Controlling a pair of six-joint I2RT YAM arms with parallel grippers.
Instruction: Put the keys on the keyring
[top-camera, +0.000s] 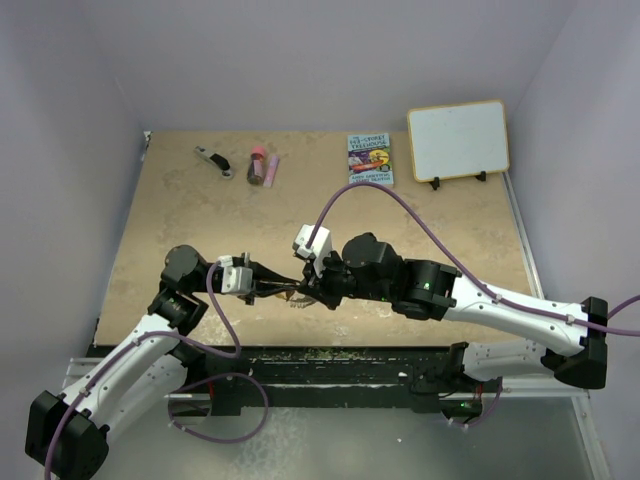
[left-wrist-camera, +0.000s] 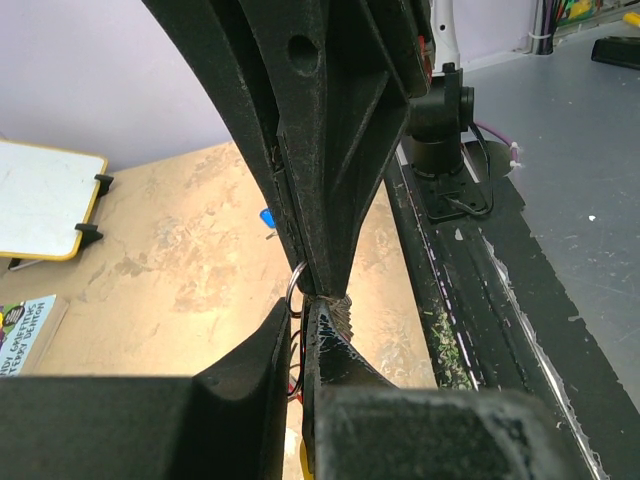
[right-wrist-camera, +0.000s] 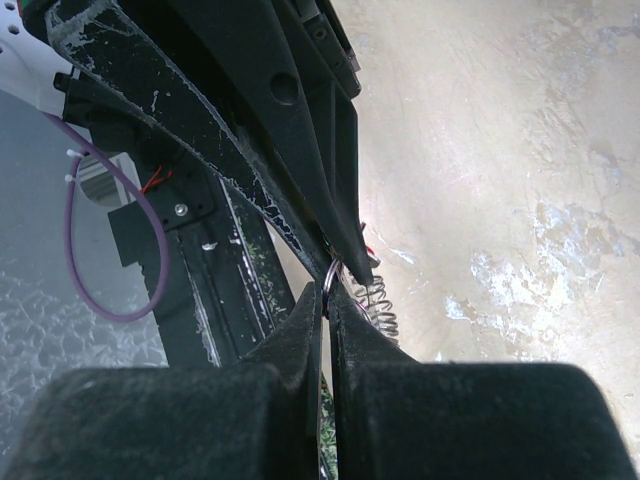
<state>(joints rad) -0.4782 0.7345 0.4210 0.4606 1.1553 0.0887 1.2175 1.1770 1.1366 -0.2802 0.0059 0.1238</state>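
Both grippers meet tip to tip near the table's front edge. My left gripper (top-camera: 280, 288) (left-wrist-camera: 298, 325) is shut on the keyring, whose silvery coil (left-wrist-camera: 338, 306) (right-wrist-camera: 380, 306) shows at its fingertips, with a bit of yellow (left-wrist-camera: 300, 460) below. My right gripper (top-camera: 310, 288) (right-wrist-camera: 327, 292) is shut on a small silver split ring (right-wrist-camera: 329, 272) (left-wrist-camera: 290, 285), pressed against the coil. Specks of red (right-wrist-camera: 366, 252) beside it suggest the red key, mostly hidden. The blue key (left-wrist-camera: 265, 217) lies on the table beyond the fingers.
At the back stand a small book (top-camera: 370, 158) and a whiteboard (top-camera: 458, 140). At the back left lie a black-and-silver tool (top-camera: 213, 160) and a dark red tube (top-camera: 257, 166). The black front rail (top-camera: 330, 360) runs just below the grippers.
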